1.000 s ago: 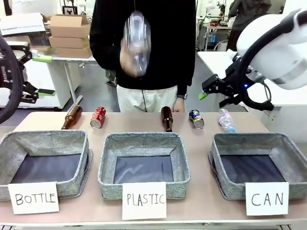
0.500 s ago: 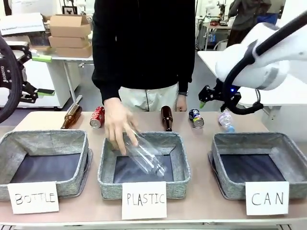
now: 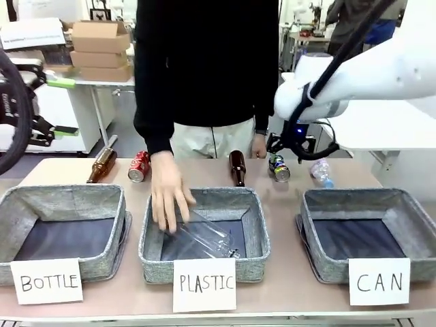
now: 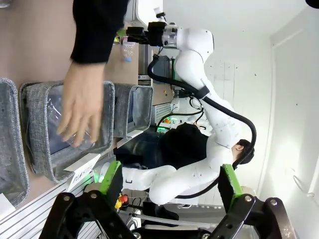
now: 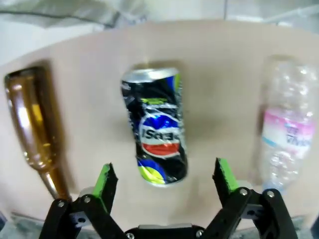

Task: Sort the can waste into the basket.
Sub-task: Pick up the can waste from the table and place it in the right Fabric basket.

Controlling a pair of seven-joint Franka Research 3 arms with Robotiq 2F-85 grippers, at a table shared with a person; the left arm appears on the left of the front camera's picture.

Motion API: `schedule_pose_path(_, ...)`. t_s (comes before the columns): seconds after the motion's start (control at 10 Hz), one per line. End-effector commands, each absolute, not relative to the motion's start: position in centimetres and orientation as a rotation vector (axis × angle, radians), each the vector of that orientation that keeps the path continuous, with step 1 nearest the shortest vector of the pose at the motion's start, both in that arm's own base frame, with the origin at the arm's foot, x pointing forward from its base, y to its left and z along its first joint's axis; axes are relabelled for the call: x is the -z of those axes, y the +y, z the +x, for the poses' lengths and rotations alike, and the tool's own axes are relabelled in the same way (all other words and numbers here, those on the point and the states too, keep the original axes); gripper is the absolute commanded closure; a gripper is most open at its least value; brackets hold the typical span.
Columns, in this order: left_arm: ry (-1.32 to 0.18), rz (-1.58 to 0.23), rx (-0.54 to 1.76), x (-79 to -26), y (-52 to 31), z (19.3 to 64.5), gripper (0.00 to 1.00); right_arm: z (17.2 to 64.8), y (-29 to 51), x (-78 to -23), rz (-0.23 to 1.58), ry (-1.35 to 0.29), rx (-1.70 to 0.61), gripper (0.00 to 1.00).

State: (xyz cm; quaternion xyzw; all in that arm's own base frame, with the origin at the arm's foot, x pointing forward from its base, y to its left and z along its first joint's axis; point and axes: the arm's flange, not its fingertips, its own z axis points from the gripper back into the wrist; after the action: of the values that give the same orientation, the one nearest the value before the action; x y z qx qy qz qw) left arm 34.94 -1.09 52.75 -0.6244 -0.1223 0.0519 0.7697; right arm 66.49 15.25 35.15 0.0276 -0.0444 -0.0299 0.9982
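A dark blue can [image 3: 278, 168] lies on its side at the far edge of the table, and a red can [image 3: 139, 167] lies further left. My right gripper [image 3: 275, 151] hovers open just above the blue can. In the right wrist view the blue can [image 5: 157, 127] lies beyond the spread fingers of my right gripper [image 5: 167, 179], untouched. The grey basket [image 3: 354, 195] signed "CAN" stands at the front right with nothing in it. My left gripper [image 3: 65, 107] hangs open at the far left, off the table; in its own view the left gripper [image 4: 169, 179] holds nothing.
A person's hand [image 3: 167, 194] rests on a clear plastic bottle [image 3: 204, 235] inside the middle "PLASTIC" basket [image 3: 204, 196]. A "BOTTLE" basket [image 3: 61, 196] stands at the left. Two brown bottles [image 3: 102, 165] [image 3: 237, 168] and a small plastic bottle [image 3: 321, 172] lie along the far edge.
My right arm has swung left and down over the blue can. The person has brought the clear bottle down from chest height into the middle basket. The left arm stayed still.
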Motion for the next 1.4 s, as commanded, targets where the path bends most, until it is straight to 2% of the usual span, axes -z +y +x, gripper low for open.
schedule_pose_path(0.0, -0.277, -1.360, -0.089, -52.9, -1.1, 35.0, 0.00, 68.0, 15.1, -34.4, 0.054, -0.044, 0.039, 0.00)
schedule_pose_path(0.3, -0.277, -1.360, -0.089, -52.9, -1.1, 35.0, 0.00, 68.3, 15.2, -31.0, 0.058, 0.001, -0.003, 0.00)
schedule_pose_path(0.7, -0.277, -1.360, -0.089, -52.9, -1.1, 35.0, 0.00, 68.1, 15.4, -30.7, 0.059, -0.012, -0.011, 0.00)
schedule_pose_path(0.8, -0.277, -1.360, -0.089, -52.9, -1.1, 35.0, 0.00, 68.1, 15.4, -30.7, 0.059, -0.018, -0.021, 0.50)
schedule_pose_path(0.9, -0.277, -1.360, -0.089, -52.9, -1.1, 35.0, 0.00, 68.0, 15.5, -30.8, 0.070, -0.013, -0.035, 0.60)
schedule_pose_path(1.0, -0.277, -1.360, -0.089, -52.9, -1.1, 35.0, 0.00, 68.0, 15.5, -30.9, 0.075, -0.014, -0.042, 1.00)
schedule_pose_path(1.2, -0.277, -1.360, -0.089, -52.9, -1.1, 35.0, 0.00, 68.0, 15.4, -30.9, 0.070, -0.013, -0.045, 1.00)
schedule_pose_path(1.3, -0.277, -1.360, -0.089, -52.9, -1.1, 35.0, 0.00, 68.0, 15.4, -30.8, 0.068, -0.009, -0.046, 0.87)
